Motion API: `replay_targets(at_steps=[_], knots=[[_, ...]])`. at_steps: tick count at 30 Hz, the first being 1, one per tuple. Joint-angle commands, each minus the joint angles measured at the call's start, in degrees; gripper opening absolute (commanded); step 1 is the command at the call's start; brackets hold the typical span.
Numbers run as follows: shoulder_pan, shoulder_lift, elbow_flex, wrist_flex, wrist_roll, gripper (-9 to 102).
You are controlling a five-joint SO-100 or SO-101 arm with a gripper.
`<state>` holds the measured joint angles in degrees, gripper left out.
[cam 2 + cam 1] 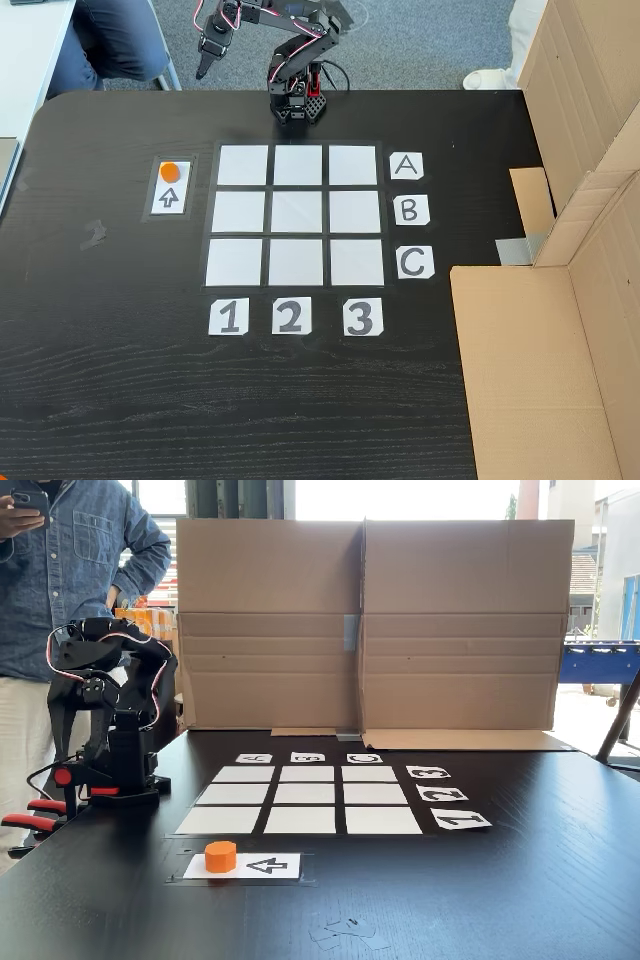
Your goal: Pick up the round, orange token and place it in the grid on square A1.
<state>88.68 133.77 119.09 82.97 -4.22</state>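
Reading the top-down fixed view from left to right, I see the token (170, 171) standing on the arrow card (170, 187), at the end the arrow points toward, just left of the grid (296, 214) on the dark desk (120, 380). My arm is folded at the far edge of the desk, with the gripper (203, 68) hanging past that edge, well apart from the token; its jaws are partly open. The step in hand, as I judge it, is the reach: I would swing over the card, come straight down with the jaws wide, and close low on the token's sides so it does not tip. The token stands upright, flat top up; being round, it has no long axis across the desk, so any wrist angle suits. Square A1 (243, 165) is the corner cell nearest the token, in line with the A card (405, 166) and the 1 card (228, 317).
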Motion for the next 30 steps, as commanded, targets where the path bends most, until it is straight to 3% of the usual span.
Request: replay_targets(at_steps=[1,13,30], knots=[[-2.6,-4.7,-6.7,1.2,0.3,22],[-9.2,-25.5,-25.3,4.6,1.0,28],[-18.1,-41.9,-35.2,1.1,0.9,31]])
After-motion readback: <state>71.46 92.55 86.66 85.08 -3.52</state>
